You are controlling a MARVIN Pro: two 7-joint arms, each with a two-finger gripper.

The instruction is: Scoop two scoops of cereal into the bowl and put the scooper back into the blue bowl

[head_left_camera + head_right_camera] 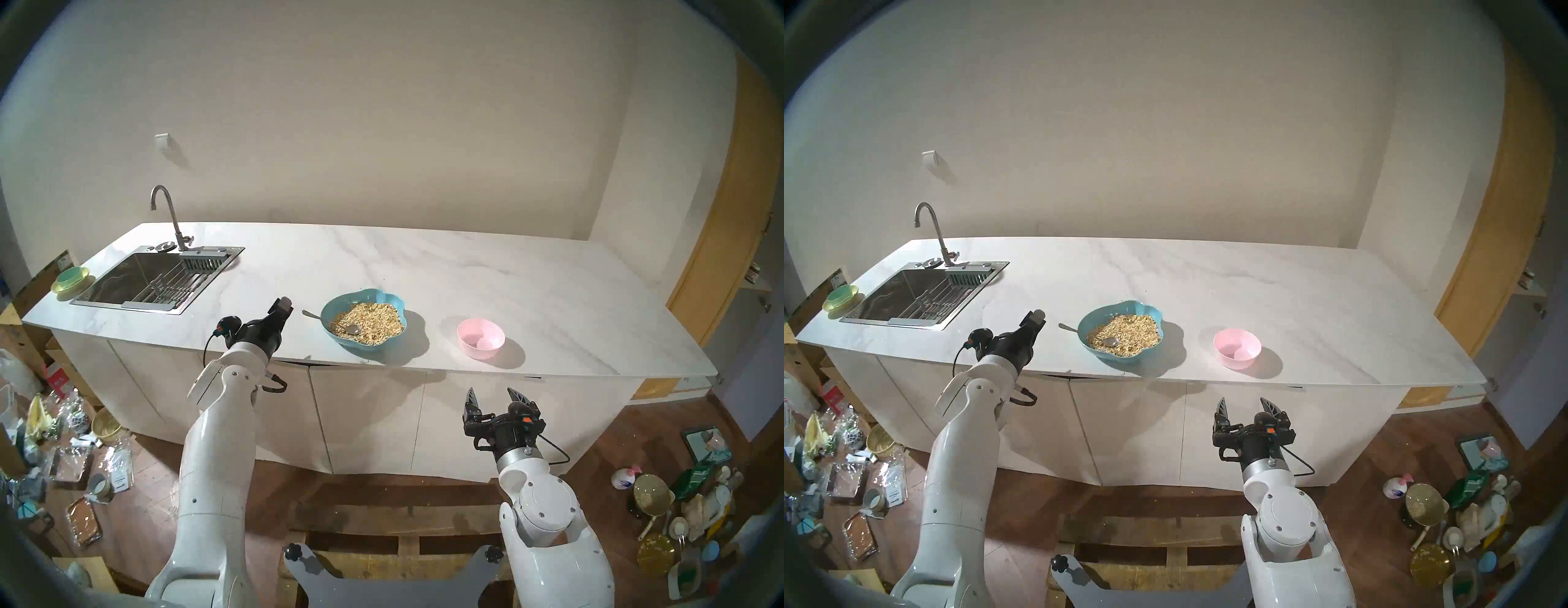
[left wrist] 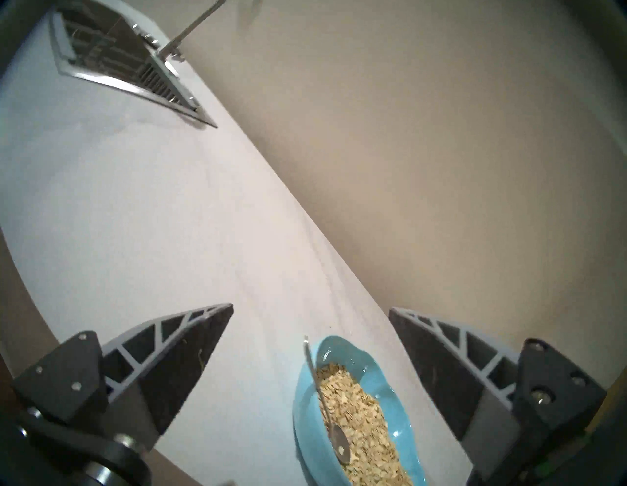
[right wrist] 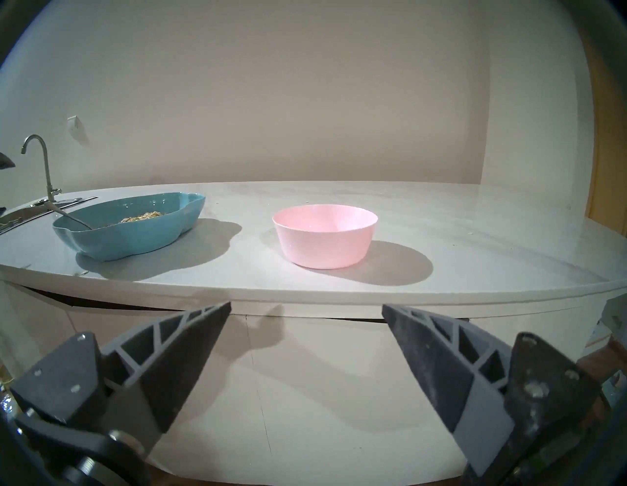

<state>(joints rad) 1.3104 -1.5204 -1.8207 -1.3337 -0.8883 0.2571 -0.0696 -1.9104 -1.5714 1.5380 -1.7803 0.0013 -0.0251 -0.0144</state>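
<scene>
While lying in the blue bowl (image 1: 364, 302) near the counter's (image 1: 466, 271) front edge, points its small oval head toward the near right, resting on the cereal (image 1: 369, 326): the scooper (image 1: 335, 325), long axis running from far left to near right, thin handle leaning over the bowl's left rim and sticking out above the marble. Sits to the right of that, apart from it and with nothing inside: the pink bowl (image 1: 480, 338). Hovers just left of the handle's tip, jaws spread wide and gripping nothing: the left gripper (image 2: 310, 307). Hangs below and in front of the counter edge, near the pink bowl's side, jaws likewise spread and empty: the right gripper (image 1: 494, 397). Lies bare between gripper and handle. Farther left, well apart: sink (image 1: 157, 278) and faucet (image 1: 167, 212), plus a green bowl (image 1: 71, 278) on a yellow plate.
</scene>
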